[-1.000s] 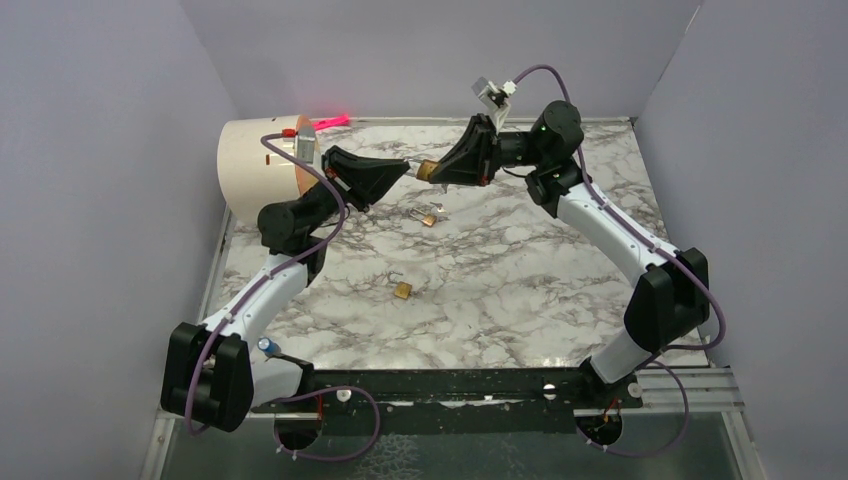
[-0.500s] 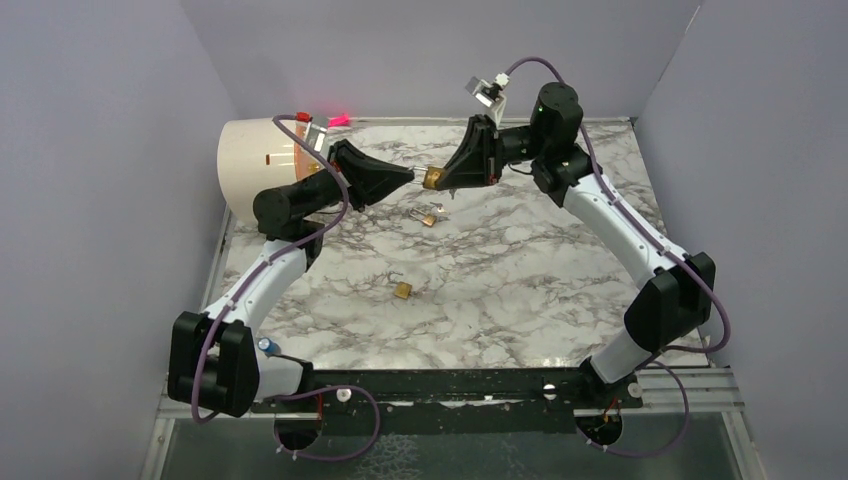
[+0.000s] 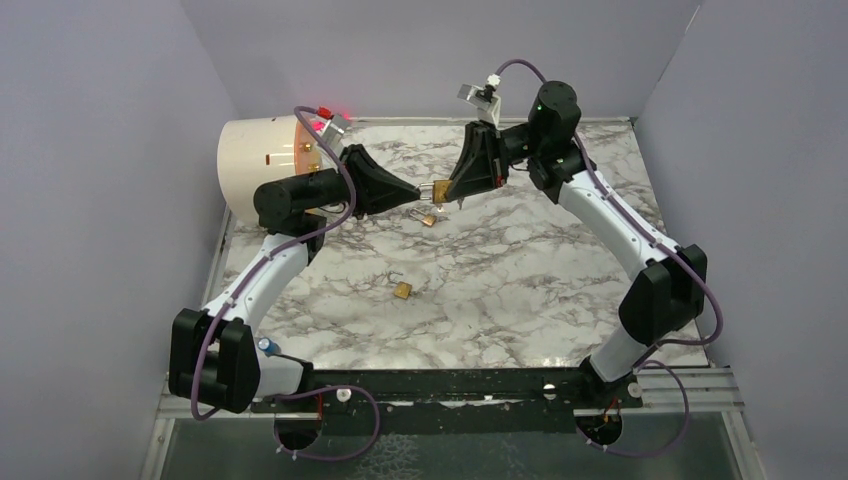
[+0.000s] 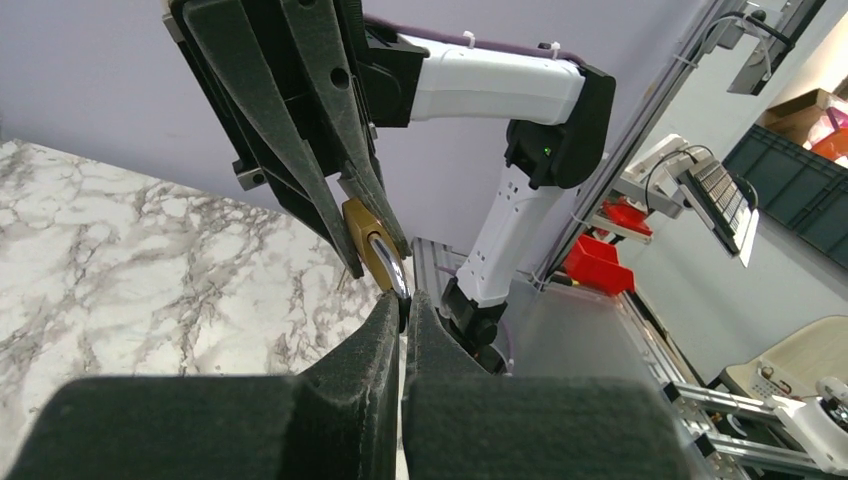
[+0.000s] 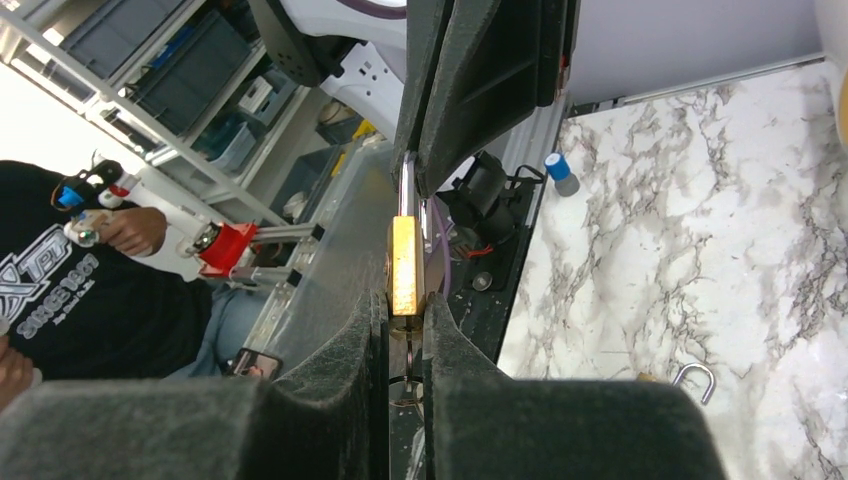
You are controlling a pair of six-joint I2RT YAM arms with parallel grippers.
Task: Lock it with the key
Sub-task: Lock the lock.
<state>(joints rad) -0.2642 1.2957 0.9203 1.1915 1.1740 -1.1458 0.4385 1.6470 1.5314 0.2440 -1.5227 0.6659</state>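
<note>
**Two-arm hold at the locking step.** Over the far middle of the marble table (image 3: 560,300), the left arm (image 3: 268,272) and the right arm (image 3: 612,226) meet in the air. The left gripper (image 3: 419,188) and the right gripper (image 3: 452,192) face each other tip to tip.

The right gripper's fingers are clamped on the brass body of the padlock (image 3: 440,189). The left gripper's fingers are pressed together on the steel shackle (image 4: 388,268) at its curved end. The padlock thus hangs between the two tips, clear of the table and just beyond a second padlock (image 3: 427,217) lying on the marble. A third padlock (image 3: 402,290) lies nearer, well apart.

The held padlock's long axis runs about level, left to right along the line of the two grippers — shackle pointing left, keyway end turned right. Below the body we see what looks like a thin ring (image 5: 404,378) between the right fingers. Whether a key sits in the lock we cannot tell.

We judge this to be the closing step itself. The next move calls for a straight push of the shackle along that axis — the right grip keeping the body from twisting — and then a turn of the key.
</note>
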